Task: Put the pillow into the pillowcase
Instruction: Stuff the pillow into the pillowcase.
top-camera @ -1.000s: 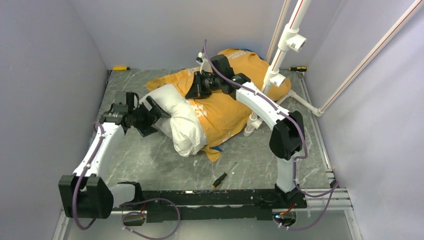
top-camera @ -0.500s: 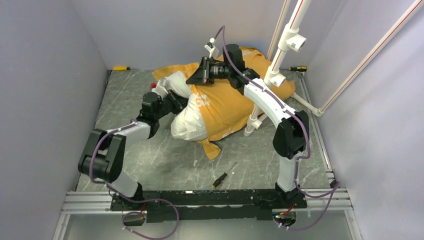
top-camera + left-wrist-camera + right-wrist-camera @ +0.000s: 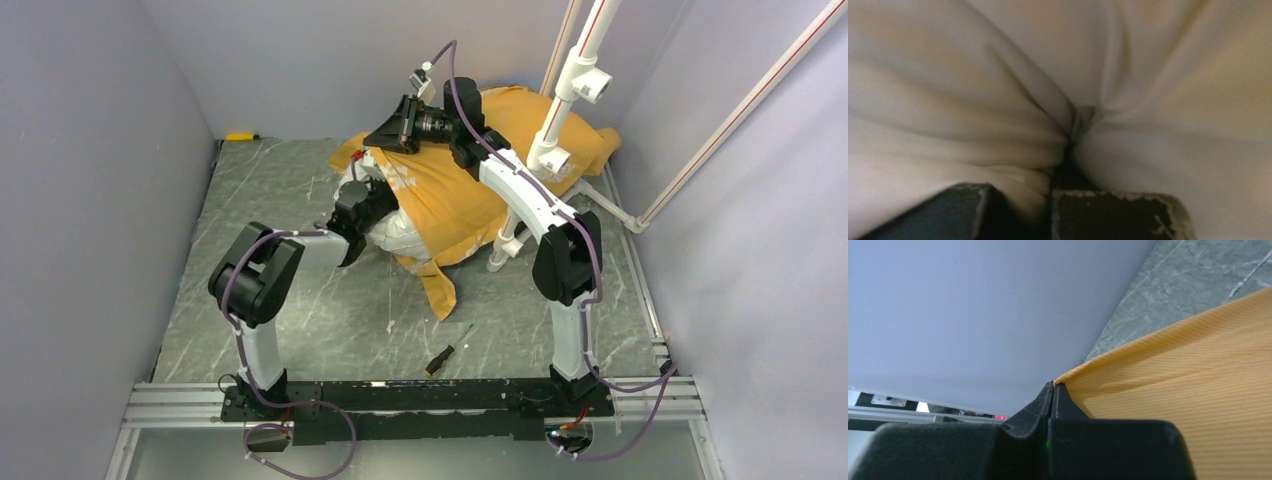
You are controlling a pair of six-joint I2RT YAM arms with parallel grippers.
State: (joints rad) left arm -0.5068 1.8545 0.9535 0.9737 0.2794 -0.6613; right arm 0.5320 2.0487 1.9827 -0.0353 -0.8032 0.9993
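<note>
With right gripper (image 3: 1053, 387): pinching pillowcase (image 3: 1173, 380) edge (orange side) at very tips. With left gripper (image 3: 1068, 150): clamping pillow (image 3: 973, 75) fold, bunched close ahead.

An orange pillowcase (image 3: 470, 205) lies heaped across the back of the grey tabletop (image 3: 290, 300), with a white pillow (image 3: 402, 232) bulging from its near-left opening. The left arm's fingers (image 3: 365, 196) press into the pillow at that opening. The right arm's fingers (image 3: 385, 142) sit at the pillowcase's raised far edge. A screwdriver (image 3: 445, 352) lies near the front rail.
</note>
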